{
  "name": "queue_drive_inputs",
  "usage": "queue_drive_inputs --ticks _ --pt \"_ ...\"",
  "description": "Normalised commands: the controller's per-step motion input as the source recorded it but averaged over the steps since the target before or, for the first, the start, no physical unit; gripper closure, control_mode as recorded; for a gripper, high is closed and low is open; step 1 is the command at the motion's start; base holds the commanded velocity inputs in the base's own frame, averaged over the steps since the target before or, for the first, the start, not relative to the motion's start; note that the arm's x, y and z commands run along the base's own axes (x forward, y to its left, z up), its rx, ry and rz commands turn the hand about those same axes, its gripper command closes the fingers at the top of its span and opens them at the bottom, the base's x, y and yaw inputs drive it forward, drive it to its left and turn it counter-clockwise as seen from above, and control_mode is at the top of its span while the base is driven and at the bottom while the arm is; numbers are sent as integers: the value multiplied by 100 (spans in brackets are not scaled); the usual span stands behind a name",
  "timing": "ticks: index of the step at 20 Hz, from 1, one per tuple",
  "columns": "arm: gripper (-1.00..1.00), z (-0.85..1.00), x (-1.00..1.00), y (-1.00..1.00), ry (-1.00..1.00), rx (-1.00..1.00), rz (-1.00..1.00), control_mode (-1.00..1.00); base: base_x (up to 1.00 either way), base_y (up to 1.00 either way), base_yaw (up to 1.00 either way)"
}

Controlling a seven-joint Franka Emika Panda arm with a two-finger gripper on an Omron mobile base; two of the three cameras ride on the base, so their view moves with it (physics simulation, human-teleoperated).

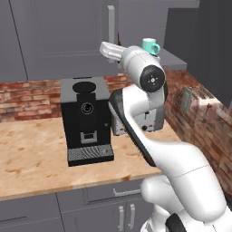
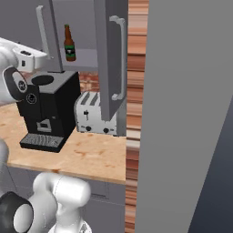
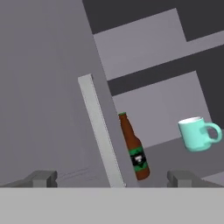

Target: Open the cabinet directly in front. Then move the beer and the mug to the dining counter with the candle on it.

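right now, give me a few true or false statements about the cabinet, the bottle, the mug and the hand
1. The beer stands upright on the cabinet's inner shelf. True.
2. The mug is lying on its side on the worktop. False: it stands upright on the same shelf, apart from the beer.
3. The hand is shut on the beer. False: it is open and holds nothing, its fingertips short of the bottle.
4. The right door of the cabinet stands open. True.
5. The toaster sits on top of the coffee machine. False: it stands beside it on the worktop.
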Motion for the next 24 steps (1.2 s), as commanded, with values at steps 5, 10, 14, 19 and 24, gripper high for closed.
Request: queue_drive_inputs --ticks 5,10,14,19,24 --pt "-100 0 43 3 0 0 0 -100 0 0 0" --pt "-100 0 46 9 1 0 0 -100 0 0 0" --pt "-100 0 45 14 1 0 0 -100 0 0 0" --pt "-100 0 51 16 1 -1 0 -100 0 0 0" --pt "-100 0 55 25 3 -7 0 -100 0 0 0"
